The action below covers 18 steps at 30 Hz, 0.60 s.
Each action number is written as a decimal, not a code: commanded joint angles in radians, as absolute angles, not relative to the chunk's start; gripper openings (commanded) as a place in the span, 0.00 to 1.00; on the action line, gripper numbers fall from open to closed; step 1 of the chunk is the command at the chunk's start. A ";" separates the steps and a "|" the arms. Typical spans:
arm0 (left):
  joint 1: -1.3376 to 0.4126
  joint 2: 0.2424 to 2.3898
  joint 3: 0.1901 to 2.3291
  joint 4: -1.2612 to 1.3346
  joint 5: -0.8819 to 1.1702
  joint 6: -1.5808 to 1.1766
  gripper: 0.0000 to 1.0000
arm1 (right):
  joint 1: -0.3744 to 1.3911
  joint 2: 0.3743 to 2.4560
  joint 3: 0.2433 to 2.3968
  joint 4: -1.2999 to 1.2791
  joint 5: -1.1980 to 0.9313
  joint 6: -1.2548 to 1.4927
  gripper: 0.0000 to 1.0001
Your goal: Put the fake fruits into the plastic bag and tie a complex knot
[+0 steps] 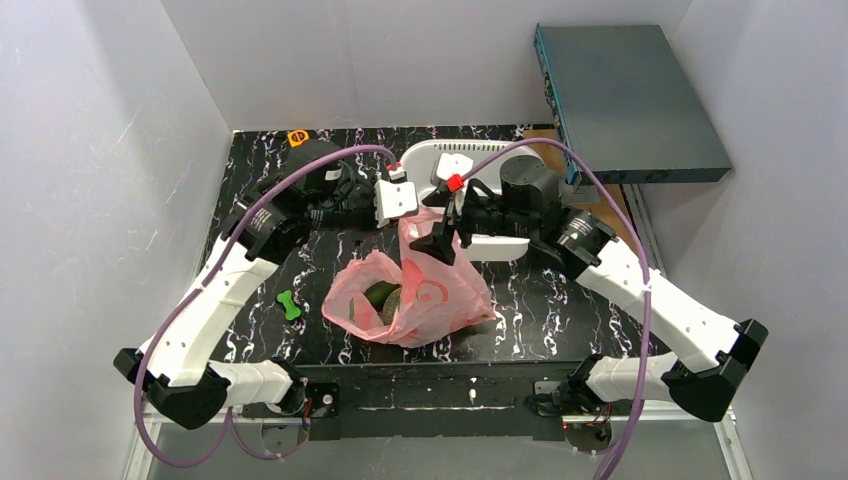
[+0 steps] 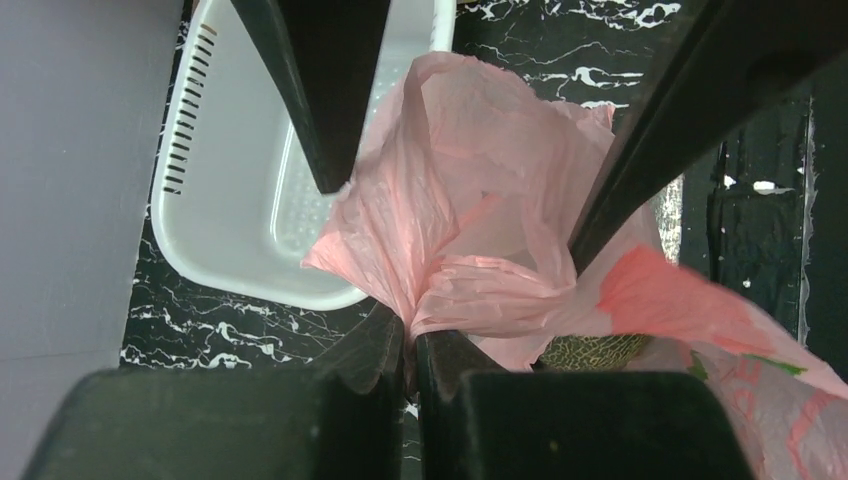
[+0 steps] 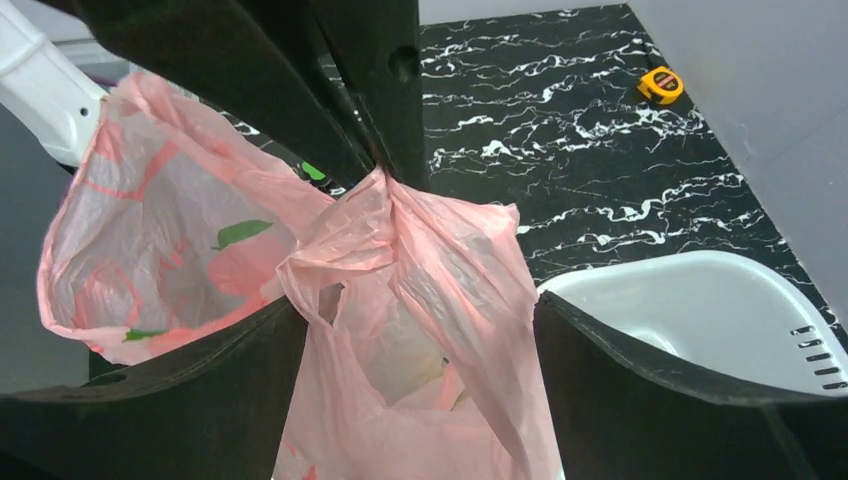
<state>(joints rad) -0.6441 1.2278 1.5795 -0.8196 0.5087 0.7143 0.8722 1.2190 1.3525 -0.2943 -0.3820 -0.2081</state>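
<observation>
Left tool (image 2: 410,338) pinching plastic bag (image 2: 480,200), right tool (image 3: 415,305) spread wide, basket rim (image 3: 690,265) seemingly close

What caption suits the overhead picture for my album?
Jaws of the left arm pinch the top of the pink plastic bag; jaws of the right arm stand open around it; green fruit inside.

The thin pink plastic bag (image 1: 432,298) lies crumpled on the black surface (image 1: 560,305), its handle loops gathered and lifted. Inside it sit a netted melon (image 2: 600,350) and a dark green fruit (image 1: 381,295).
</observation>
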 commanded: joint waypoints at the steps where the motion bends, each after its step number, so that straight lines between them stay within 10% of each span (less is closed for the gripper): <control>1: -0.650 1.233 1.643 -0.813 0.537 0.688 0.00 | 0.877 1.225 1.342 -0.264 -0.402 -0.241 0.84; 7: -0.650 1.240 1.706 -0.834 0.490 0.607 0.00 | 0.875 1.173 1.241 -0.270 -0.420 -0.301 0.35; 9: -0.650 1.238 1.735 -0.847 0.467 0.541 0.03 | 0.873 1.154 1.223 -0.275 -0.408 -0.313 0.01; 18: -0.488 1.197 1.800 -0.955 0.619 0.318 0.57 | 0.798 1.074 1.153 -0.245 -0.480 -0.347 0.01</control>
